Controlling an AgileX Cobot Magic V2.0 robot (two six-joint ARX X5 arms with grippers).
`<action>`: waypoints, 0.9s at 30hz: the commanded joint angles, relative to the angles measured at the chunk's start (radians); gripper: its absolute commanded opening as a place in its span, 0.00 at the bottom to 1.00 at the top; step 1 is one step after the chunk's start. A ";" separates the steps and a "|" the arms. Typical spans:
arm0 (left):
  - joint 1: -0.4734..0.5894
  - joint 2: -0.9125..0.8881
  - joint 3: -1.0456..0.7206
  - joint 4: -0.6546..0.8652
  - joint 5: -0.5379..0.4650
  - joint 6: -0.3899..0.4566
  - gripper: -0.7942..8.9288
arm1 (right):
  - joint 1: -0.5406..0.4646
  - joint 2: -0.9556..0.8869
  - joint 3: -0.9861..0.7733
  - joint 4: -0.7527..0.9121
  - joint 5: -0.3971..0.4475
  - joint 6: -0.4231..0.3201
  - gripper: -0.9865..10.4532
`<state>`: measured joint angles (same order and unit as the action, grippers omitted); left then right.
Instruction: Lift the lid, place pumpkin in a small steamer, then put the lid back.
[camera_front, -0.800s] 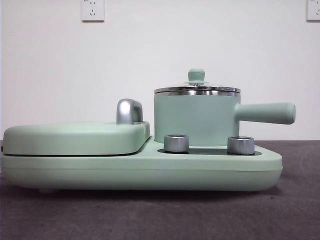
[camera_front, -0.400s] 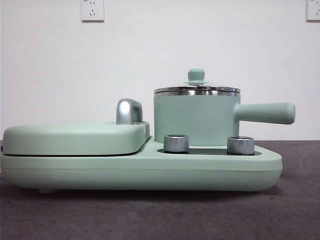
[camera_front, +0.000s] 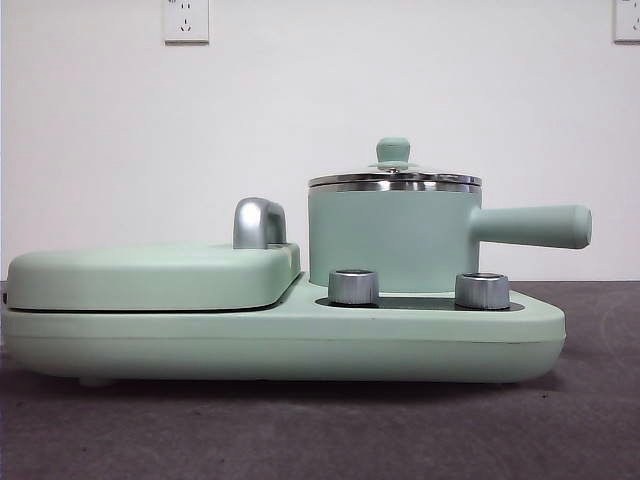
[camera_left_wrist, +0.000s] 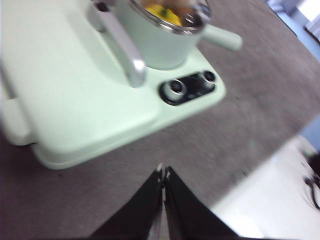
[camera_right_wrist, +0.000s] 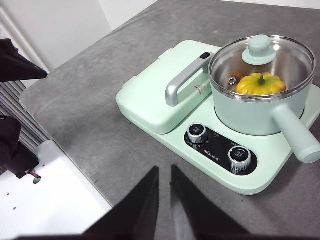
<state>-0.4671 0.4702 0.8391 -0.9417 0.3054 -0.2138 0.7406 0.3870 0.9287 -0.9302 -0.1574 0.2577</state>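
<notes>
1. Looking level across the tabletop (camera_front: 560, 440) in the front view, the lid (camera_front: 394, 177) sits flat on the small steamer (camera_front: 390, 238), its steel rim seated on the pot's rim and its knob upright. The steamer stands on the right part of the mint-green cooker base (camera_front: 290, 345), behind two silver dials (camera_front: 353, 286), its long handle pointing away from the griddle cover (camera_front: 150, 275). No arm shows here, which fits a task that looks finished.

2. From the left wrist view, which is blurred, the left hand (camera_left_wrist: 163, 172) hangs above bare tabletop, well apart from the cooker, its two jaws pressed together on nothing. Yellow shows inside the steamer, so the pumpkin (camera_left_wrist: 162, 11) appears to be in the pot.

3. From the right wrist view, the right hand (camera_right_wrist: 164, 172) also hangs clear of the cooker, jaws nearly together with a thin gap, empty. Through the glass lid the pumpkin lies in the steamer, stem up. Both hands sit back likely because every step is done: pumpkin in, lid replaced.
</notes>
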 joint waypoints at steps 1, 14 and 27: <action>0.085 -0.035 -0.069 0.062 -0.001 -0.005 0.09 | 0.010 0.003 0.008 0.011 0.000 -0.009 0.12; 0.415 -0.353 -0.688 0.675 -0.019 0.097 0.09 | 0.010 0.003 0.008 0.011 0.000 -0.009 0.12; 0.500 -0.467 -0.811 0.713 -0.275 0.135 0.09 | 0.010 0.003 0.008 0.011 0.000 -0.009 0.12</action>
<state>0.0296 0.0051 0.0490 -0.2230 0.0456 -0.1070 0.7406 0.3870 0.9287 -0.9306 -0.1574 0.2581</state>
